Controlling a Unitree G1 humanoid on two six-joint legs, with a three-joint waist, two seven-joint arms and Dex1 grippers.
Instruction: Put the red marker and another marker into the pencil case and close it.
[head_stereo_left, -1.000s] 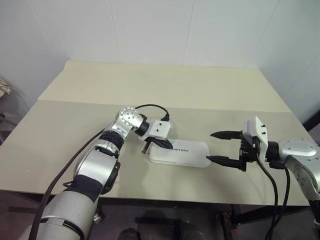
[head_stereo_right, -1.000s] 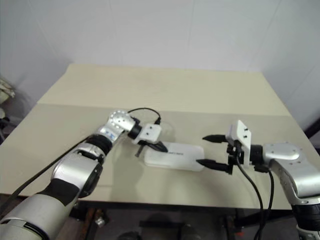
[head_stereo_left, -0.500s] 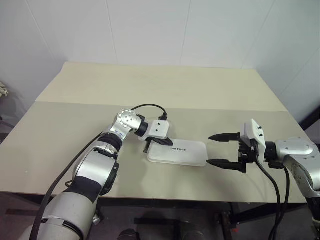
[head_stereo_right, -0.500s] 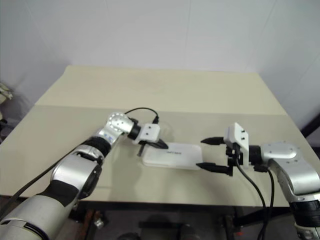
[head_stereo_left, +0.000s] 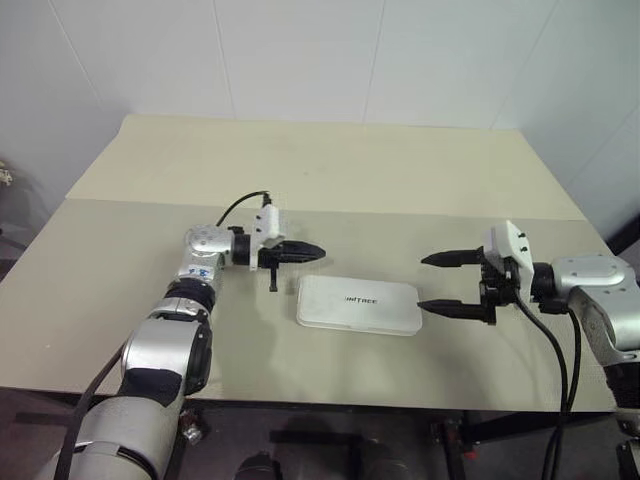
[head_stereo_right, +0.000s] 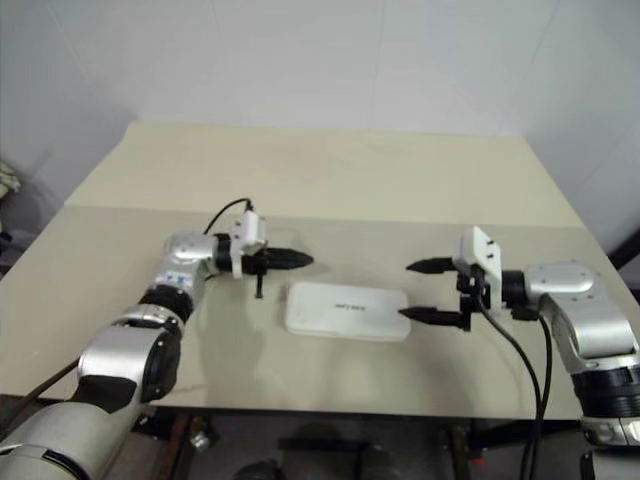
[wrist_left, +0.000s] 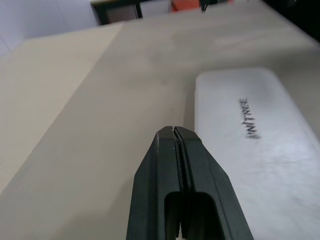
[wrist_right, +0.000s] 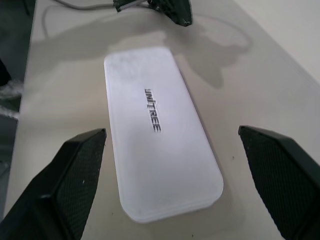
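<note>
The white pencil case (head_stereo_left: 358, 305) lies flat on the table with its lid shut and dark lettering facing up. It also appears in the left wrist view (wrist_left: 255, 135) and the right wrist view (wrist_right: 157, 125). My left gripper (head_stereo_left: 320, 251) is shut and empty. It points level toward the right and hovers just off the case's far left corner, apart from it. My right gripper (head_stereo_left: 423, 282) stands open and empty a short gap from the case's right end, aimed along it. The red marker and the other marker are out of view.
The tan table (head_stereo_left: 330, 160) stretches far behind the case, with a seam (head_stereo_left: 400, 212) running across it. Its front edge (head_stereo_left: 330, 400) lies close below the case. A black cable (head_stereo_left: 238, 205) loops over my left wrist.
My left gripper has lifted off the case's left end, drawn back to the left and turned to point level. The right gripper has hardly moved and stays open.
</note>
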